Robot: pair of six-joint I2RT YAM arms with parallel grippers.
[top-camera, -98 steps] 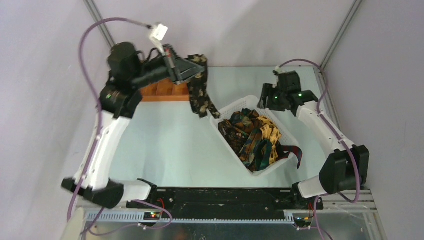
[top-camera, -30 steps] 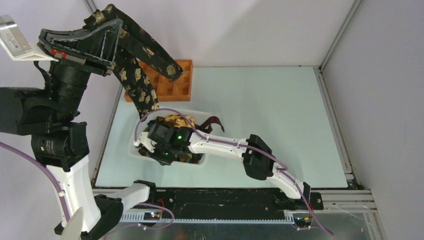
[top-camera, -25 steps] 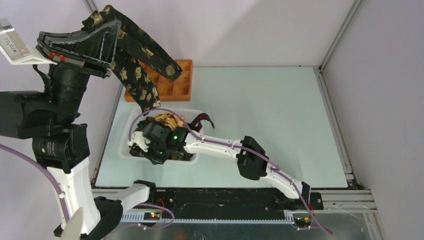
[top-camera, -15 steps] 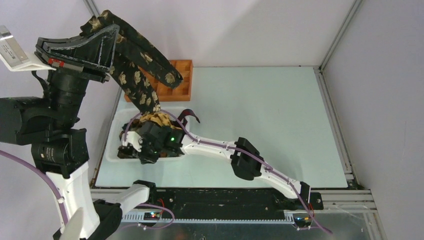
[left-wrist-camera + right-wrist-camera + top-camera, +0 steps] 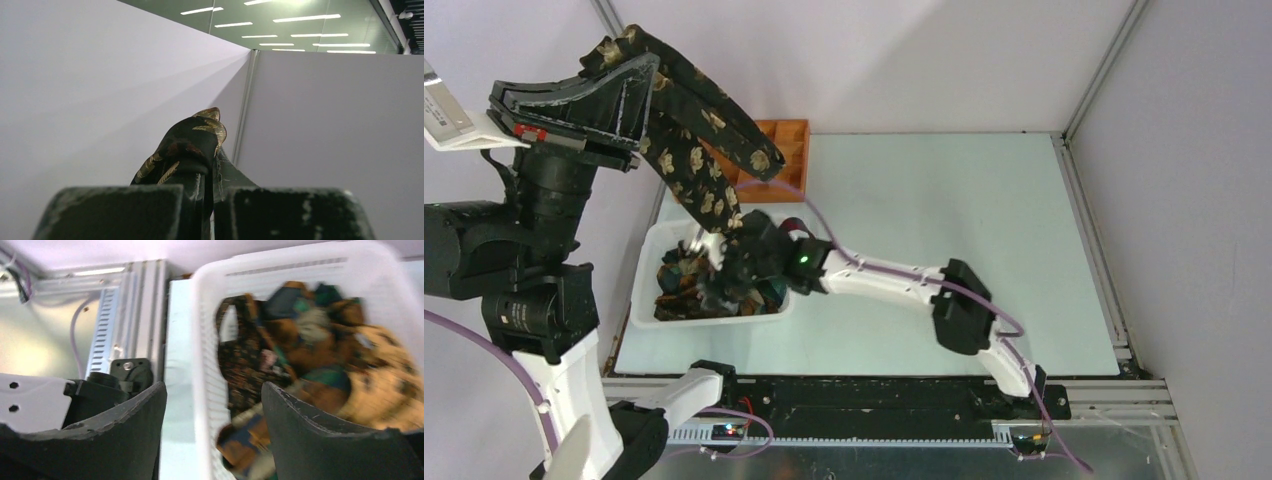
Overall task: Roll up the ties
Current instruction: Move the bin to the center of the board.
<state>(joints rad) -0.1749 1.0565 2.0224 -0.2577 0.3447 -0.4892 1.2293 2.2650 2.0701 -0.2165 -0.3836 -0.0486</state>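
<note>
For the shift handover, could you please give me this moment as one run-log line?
left gripper: shut on tie, raised high | right gripper: open, over basket | basket: holds more ties, near-left of table

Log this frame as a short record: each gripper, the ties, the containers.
left gripper: raised high, shut on the held tie
held tie: both ends hanging below the grip
right gripper: open above the white plastic basket, holding nothing
white plastic basket: near-left of the table, holds a heap of ties
orange compartment tray: far left, partly behind the held tie
</note>
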